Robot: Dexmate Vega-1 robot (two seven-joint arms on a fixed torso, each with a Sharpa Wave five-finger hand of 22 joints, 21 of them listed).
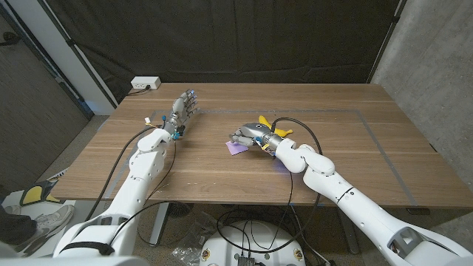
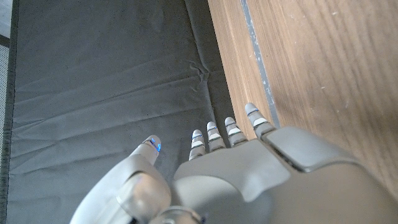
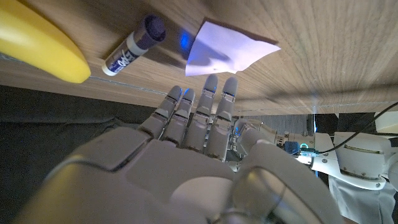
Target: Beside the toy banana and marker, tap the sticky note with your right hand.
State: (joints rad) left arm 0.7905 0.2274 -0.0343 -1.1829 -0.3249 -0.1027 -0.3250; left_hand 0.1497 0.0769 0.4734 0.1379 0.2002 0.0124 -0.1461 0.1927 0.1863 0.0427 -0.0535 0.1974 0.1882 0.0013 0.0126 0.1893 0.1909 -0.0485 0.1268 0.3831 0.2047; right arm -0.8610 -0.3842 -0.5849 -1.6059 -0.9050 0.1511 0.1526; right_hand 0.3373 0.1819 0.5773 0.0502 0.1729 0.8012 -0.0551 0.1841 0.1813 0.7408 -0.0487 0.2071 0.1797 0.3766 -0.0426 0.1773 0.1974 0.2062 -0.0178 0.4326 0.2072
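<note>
A pale purple sticky note [image 1: 236,148] [image 3: 231,48] lies on the wooden table [image 1: 222,174] near its middle. Beside it are a yellow toy banana [image 1: 267,122] [image 3: 41,41] and a dark-capped marker [image 3: 133,44]. My right hand [image 1: 251,137] [image 3: 198,146] hovers over the note, its fingers [image 3: 211,93] partly curled and holding nothing, the tips right at the note's edge. Contact cannot be told. My left hand [image 1: 183,111] [image 2: 249,174] stands upright at the table's back left with its fingers apart and nothing in it.
A white power strip [image 1: 145,83] sits at the table's far left corner. A thin taped line [image 1: 373,137] marks a rectangle on the tabletop. A black cable [image 1: 299,127] loops over my right wrist. A shoe [image 1: 41,222] shows on the floor at the lower left.
</note>
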